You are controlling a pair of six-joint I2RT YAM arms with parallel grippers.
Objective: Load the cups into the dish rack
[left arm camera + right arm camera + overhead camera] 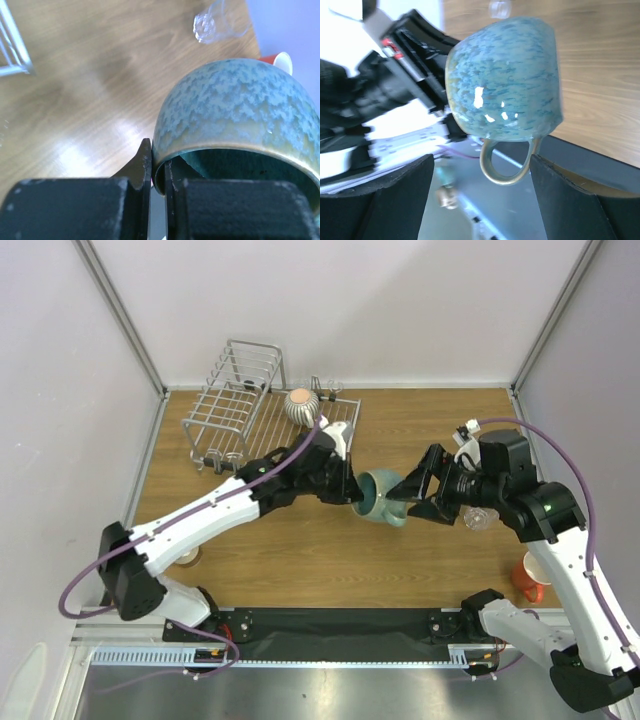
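Note:
A teal mug (380, 496) hangs above the middle of the table, tipped on its side. My left gripper (352, 490) is shut on its rim, one finger inside and one outside, as the left wrist view shows at the gripper (157, 162) under the mug (240, 110). My right gripper (410, 496) stands open just right of the mug. In the right wrist view the mug (505, 80) fills the top, and its handle (507, 162) hangs between the wide fingers (395, 200) without touching them. The dish rack (245, 410) stands at the back left with a ribbed grey-white cup (302, 405) in it.
A clear glass (478, 518) stands upright under my right arm, also the glass (207, 25) in the left wrist view. An orange-red cup (530, 578) stands at the right edge. A cream-beige cup (187, 557) peeks out beside my left arm.

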